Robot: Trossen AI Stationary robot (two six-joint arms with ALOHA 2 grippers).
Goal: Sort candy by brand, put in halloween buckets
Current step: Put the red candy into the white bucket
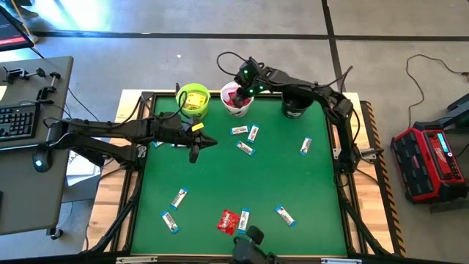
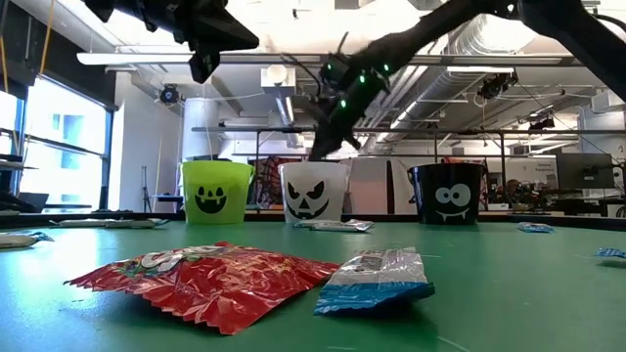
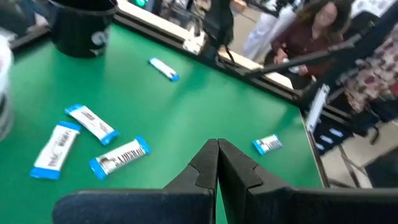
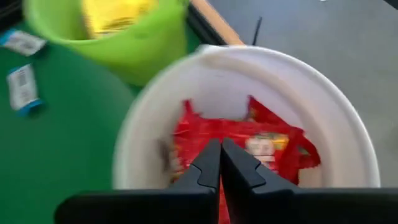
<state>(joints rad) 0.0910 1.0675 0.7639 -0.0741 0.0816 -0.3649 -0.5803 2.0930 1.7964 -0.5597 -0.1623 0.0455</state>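
- Nearest the lens in the low view, lower centre of the frame, a crinkled red foil candy packet (image 2: 201,279) lies on the green felt surface (image 1: 220,180), touching a narrow blue-and-white wrapped bar (image 2: 377,282) on its right.
- Behind them stand three small round plastic pails: the lime green bucket (image 2: 216,192) at left centre, the white bucket (image 2: 315,192) in the middle, and the black bucket (image 2: 447,193) at right centre, each with a spooky cartoon face.
- The right end effector (image 4: 219,163) hangs over the white bucket's mouth, fingers clenched together and empty; red packets (image 4: 249,140) lie inside the pail below it.
- The lime green bucket holds yellow packets (image 4: 115,12).
- The left end effector (image 3: 217,160) hovers above the surface at left centre of the high view, also clenched shut on nothing.
- Blue-and-white bars (image 1: 245,148) lie scattered across the surface.
- The step in hand looks like a red drop-off, just finished.
- Next, an arm needs to open its fingers and reach for a loose piece, probably a bar, for the black bucket.
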